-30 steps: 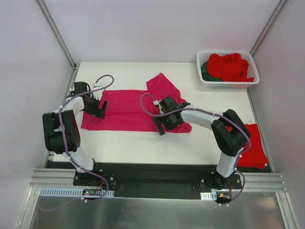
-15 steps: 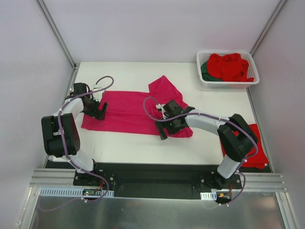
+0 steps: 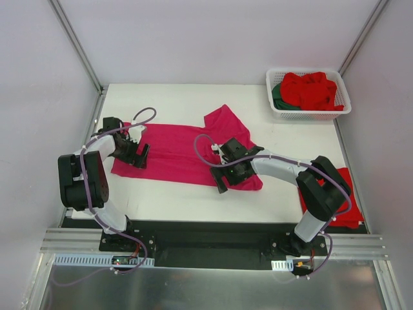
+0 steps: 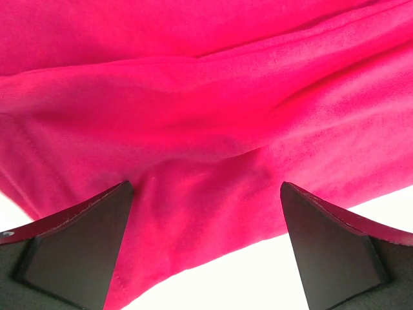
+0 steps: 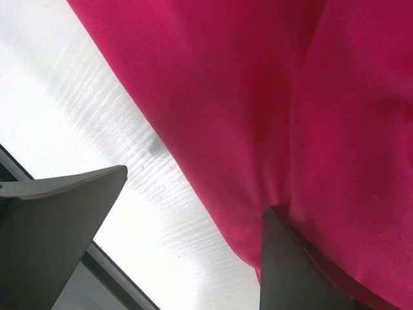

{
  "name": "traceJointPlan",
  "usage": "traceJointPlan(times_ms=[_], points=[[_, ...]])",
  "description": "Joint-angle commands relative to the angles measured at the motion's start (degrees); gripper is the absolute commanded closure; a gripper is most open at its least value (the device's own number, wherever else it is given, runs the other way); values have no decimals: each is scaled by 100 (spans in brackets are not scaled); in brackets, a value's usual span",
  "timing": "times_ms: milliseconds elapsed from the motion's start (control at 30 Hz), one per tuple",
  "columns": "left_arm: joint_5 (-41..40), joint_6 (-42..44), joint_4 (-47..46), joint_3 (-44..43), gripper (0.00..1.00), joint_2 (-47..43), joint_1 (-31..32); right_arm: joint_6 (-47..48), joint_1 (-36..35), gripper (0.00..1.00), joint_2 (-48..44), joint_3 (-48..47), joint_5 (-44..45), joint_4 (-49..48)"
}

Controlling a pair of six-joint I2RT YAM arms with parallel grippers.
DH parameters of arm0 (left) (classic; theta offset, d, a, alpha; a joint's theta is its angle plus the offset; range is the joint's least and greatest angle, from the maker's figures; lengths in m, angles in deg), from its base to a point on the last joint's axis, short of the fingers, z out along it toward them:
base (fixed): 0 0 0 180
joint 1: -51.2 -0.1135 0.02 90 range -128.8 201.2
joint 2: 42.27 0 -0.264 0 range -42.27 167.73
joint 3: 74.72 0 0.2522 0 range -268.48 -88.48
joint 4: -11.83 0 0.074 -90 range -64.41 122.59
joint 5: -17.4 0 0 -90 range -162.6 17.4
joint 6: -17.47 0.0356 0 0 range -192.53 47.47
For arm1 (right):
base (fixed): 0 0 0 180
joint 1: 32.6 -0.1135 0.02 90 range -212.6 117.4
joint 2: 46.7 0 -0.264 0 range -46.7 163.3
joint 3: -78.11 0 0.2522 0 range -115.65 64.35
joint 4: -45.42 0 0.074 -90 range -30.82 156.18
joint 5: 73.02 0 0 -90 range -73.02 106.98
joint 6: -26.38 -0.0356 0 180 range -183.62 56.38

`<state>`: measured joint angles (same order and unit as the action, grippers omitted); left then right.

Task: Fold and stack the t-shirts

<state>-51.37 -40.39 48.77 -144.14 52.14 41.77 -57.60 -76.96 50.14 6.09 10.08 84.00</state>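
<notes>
The left claw [image 4: 205,186] and the right claw [image 5: 197,190] are both wide open, low over the pink shirt [image 3: 174,152] on the white table [image 3: 181,194].

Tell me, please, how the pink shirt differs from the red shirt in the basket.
The pink shirt lies spread flat on the table; the red shirt sits crumpled in the basket with a green shirt. The pink shirt is magenta, the red shirt bright red. Both are soft cloth.

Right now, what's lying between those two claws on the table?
The magenta-pink t-shirt, spread flat from the left gripper to the right gripper; the top external view shows it.
</notes>
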Motion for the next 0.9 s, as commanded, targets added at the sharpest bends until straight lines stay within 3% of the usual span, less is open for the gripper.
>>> traceJointPlan(times_ms=[0,533,700,867], points=[[294,-112,55,143,1,-54,-32,-180,-38,4,81,219,-207,735],[56,29,116,1426,1,-1803,-50,-163,-29,4,-86,236,-110,1095],[91,47,353,1505,1,-2190,-50,-189,-29,4,-156,298,-172,1157],[249,-93,415,1181,1,-2023,-59,-215,-38,4,-148,193,-58,1121]])
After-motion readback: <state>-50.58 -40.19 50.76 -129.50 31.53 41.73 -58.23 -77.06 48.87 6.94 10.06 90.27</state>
